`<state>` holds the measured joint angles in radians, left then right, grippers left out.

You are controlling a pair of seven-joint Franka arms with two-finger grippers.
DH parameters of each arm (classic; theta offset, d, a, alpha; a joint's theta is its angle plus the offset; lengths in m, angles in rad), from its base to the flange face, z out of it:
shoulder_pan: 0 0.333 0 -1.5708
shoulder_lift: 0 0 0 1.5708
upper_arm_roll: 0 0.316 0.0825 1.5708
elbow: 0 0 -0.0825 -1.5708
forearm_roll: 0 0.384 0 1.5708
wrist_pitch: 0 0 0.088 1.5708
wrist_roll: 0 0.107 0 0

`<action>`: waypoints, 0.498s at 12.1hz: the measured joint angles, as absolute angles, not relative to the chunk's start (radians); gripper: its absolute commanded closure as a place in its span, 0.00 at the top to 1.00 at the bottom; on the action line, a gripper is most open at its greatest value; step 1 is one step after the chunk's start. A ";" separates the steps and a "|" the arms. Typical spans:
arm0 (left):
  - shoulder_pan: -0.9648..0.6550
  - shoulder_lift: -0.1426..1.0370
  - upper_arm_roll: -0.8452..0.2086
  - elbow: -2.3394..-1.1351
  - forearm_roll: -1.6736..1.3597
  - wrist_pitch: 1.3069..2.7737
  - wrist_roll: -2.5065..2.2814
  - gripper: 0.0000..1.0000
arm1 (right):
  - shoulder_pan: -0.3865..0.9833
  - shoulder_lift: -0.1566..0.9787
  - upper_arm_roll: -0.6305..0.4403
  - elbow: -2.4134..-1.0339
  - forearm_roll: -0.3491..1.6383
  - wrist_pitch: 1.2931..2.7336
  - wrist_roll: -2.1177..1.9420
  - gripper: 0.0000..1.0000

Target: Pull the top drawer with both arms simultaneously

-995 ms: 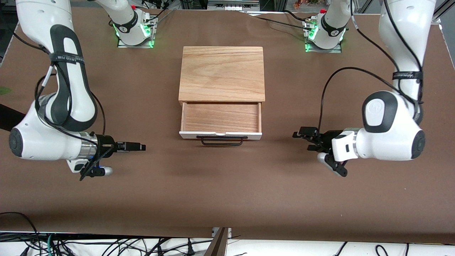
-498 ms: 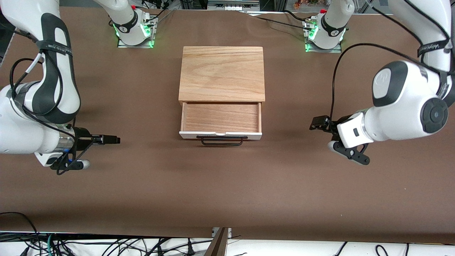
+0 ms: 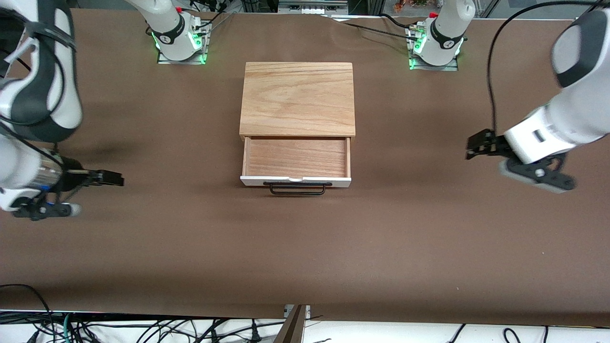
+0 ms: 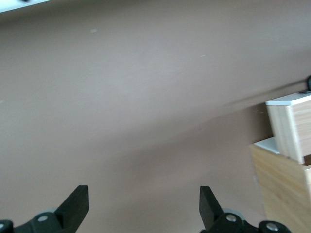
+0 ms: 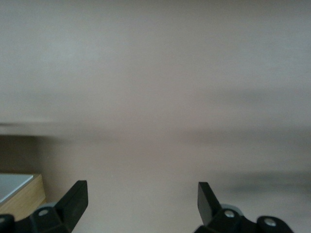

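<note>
The top drawer (image 3: 295, 157) stands pulled out of the wooden box (image 3: 298, 97), showing its reddish wood inside, its white front panel (image 3: 295, 180) and its black bar handle (image 3: 298, 188). My left gripper (image 3: 476, 145) is open and empty over bare table toward the left arm's end, well apart from the drawer. My right gripper (image 3: 114, 178) is open and empty over bare table toward the right arm's end. In the left wrist view the gripper (image 4: 143, 194) shows only table between its fingers, with the drawer's corner (image 4: 291, 126) at the edge. The right wrist view shows its gripper (image 5: 142, 189) over table.
The brown table (image 3: 305, 247) stretches wide around the box. The two arm bases (image 3: 178, 35) (image 3: 436, 40) with green lights stand at the table's edge farthest from the front camera. Cables lie off the table's near edge. A box corner (image 5: 17, 194) shows in the right wrist view.
Both grippers have drawn away from the drawer toward their own ends of the table, and the left one has risen. The drawer has not moved.
</note>
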<state>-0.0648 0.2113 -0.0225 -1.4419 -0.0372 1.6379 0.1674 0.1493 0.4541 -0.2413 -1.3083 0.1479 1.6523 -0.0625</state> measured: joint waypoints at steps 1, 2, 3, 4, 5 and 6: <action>-0.051 0.166 -0.022 -1.485 -0.004 1.636 0.164 1.00 | 0.120 0.432 -0.242 -1.310 0.127 1.652 -0.063 1.00; -0.048 0.123 -0.022 -1.532 0.010 1.635 0.150 1.00 | 0.096 0.408 -0.241 -1.313 0.079 1.653 -0.064 1.00; -0.049 0.084 -0.024 -1.579 0.012 1.635 0.124 1.00 | 0.080 0.381 -0.237 -1.317 0.024 1.654 -0.065 1.00; -0.051 0.050 -0.028 -1.621 0.012 1.638 0.101 1.00 | 0.069 0.347 -0.224 -1.327 -0.014 1.655 -0.065 1.00; -0.054 0.022 -0.029 -1.656 0.005 1.644 0.084 1.00 | 0.059 0.311 -0.204 -1.342 -0.026 1.655 -0.065 1.00; -0.055 0.005 -0.030 -1.678 -0.010 1.650 0.078 1.00 | 0.050 0.274 -0.178 -1.367 -0.032 1.654 -0.062 1.00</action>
